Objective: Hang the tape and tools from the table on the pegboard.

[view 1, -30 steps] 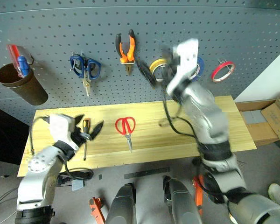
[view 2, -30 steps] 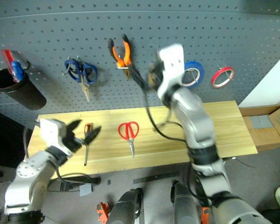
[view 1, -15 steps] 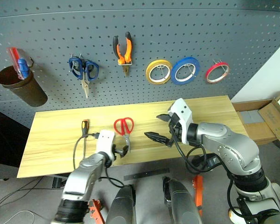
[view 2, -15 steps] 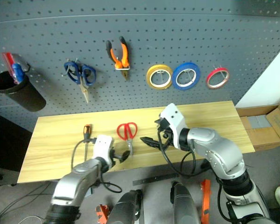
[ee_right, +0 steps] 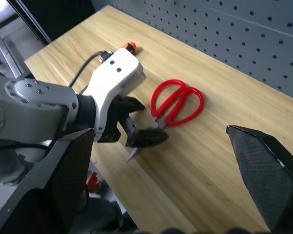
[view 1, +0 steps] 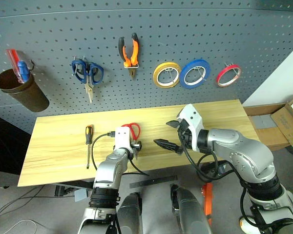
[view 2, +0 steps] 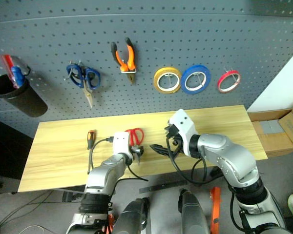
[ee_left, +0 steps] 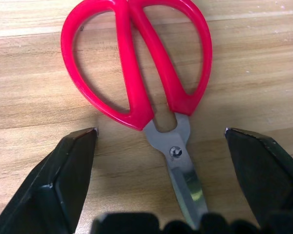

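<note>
Red-handled scissors (ee_left: 136, 63) lie flat on the table (view 1: 58, 146), blades toward the front edge. My left gripper (ee_left: 161, 129) is open, low over the blades. Its fingers (ee_left: 63, 180) stand one on each side of the pivot and touch nothing. The right gripper (view 1: 163, 133) hovers open above the table just right of the scissors, holding nothing. The screwdriver (view 1: 89, 144) lies on the table to the left. On the pegboard (view 1: 49, 39) hang the orange-and-black pliers (view 1: 130, 51) and the red tape (view 1: 228, 74).
Blue-handled scissors (view 1: 88, 73), a yellow tape ring (view 1: 166, 74) and a blue tape ring (view 1: 194, 73) hang on the pegboard too. A brown cup (view 1: 20, 92) with red and blue items hangs at the far left. Cardboard boxes (view 1: 288, 124) sit beyond the table's right end.
My left gripper moved right from beside the screwdriver and came down over the scissors' blades. The right arm dropped from the pegboard to above the table, then held nearly still.
</note>
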Robot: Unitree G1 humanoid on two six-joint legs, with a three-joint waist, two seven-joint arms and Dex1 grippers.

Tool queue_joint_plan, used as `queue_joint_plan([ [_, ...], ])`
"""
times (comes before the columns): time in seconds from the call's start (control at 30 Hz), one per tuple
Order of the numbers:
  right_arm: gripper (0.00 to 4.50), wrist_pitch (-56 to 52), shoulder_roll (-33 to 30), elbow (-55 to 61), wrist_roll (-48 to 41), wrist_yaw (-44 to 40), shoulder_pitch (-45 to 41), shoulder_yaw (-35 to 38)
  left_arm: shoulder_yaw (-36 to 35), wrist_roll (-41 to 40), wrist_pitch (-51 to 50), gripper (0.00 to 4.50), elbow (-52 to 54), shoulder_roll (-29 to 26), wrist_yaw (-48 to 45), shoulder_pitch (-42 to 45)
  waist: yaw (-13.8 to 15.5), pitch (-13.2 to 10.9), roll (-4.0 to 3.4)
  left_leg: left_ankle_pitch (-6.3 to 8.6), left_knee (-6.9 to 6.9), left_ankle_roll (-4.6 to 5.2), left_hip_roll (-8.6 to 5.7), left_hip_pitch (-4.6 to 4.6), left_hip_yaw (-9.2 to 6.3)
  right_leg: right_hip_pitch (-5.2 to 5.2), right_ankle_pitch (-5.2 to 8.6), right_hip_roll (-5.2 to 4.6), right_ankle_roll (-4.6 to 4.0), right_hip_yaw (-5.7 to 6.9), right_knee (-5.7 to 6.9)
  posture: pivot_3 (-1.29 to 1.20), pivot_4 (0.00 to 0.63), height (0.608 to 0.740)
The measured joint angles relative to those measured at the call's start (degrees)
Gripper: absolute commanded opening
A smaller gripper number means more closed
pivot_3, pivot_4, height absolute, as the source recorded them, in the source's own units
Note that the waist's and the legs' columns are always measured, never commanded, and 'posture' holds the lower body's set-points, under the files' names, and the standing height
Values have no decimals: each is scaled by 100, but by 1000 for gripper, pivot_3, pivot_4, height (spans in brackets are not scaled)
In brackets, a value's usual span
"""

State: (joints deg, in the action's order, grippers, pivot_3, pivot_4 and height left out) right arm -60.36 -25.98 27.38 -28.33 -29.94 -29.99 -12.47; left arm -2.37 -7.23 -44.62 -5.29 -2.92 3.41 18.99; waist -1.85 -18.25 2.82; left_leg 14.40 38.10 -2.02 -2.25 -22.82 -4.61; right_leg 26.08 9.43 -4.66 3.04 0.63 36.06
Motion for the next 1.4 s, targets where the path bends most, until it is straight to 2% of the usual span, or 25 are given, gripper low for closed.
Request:
queue_joint_plan([
  [0.27,4500,-40,-279,0,-1,-226,-117,-15,-112,59,71,754,31,-27,-16,-54,-7,0,0,1,-2,1,0,-1,1,0,0,0,2,1,-6,-77,322,740],
  [0.37,4500,-40,-323,0,-1,-309,-152,-21,-207,61,122,152,67,-140,-63,-158,-15,0,-1,1,-6,1,1,-1,0,1,1,1,2,4,-6,-74,321,740],
  [0.73,4500,-2,-340,0,19,-484,-274,-135,-227,90,279,111,600,-548,-467,-760,-18,-1,-2,4,-12,2,5,-7,-1,6,1,-2,2,5,-14,-65,315,740],
  [1.03,4500,161,-429,-6,35,-516,-329,-131,-400,55,546,111,1896,-896,-761,-1464,0,-3,-4,11,-12,14,11,-16,-3,6,8,-23,12,7,-26,-65,309,740],
  [1.3,4500,353,-515,-8,53,-655,-337,-119,-865,-396,1687,111,2785,-742,-1107,-2116,2,-3,-4,20,-18,24,11,-22,0,5,11,-28,15,9,-55,-61,302,740],
  [1.4,4500,649,-526,-7,90,-732,-336,-101,-1245,-578,2086,111,3177,-752,-1181,-2391,2,-3,-4,24,-20,27,12,-25,1,4,10,-27,16,10,-66,-45,291,740],
])
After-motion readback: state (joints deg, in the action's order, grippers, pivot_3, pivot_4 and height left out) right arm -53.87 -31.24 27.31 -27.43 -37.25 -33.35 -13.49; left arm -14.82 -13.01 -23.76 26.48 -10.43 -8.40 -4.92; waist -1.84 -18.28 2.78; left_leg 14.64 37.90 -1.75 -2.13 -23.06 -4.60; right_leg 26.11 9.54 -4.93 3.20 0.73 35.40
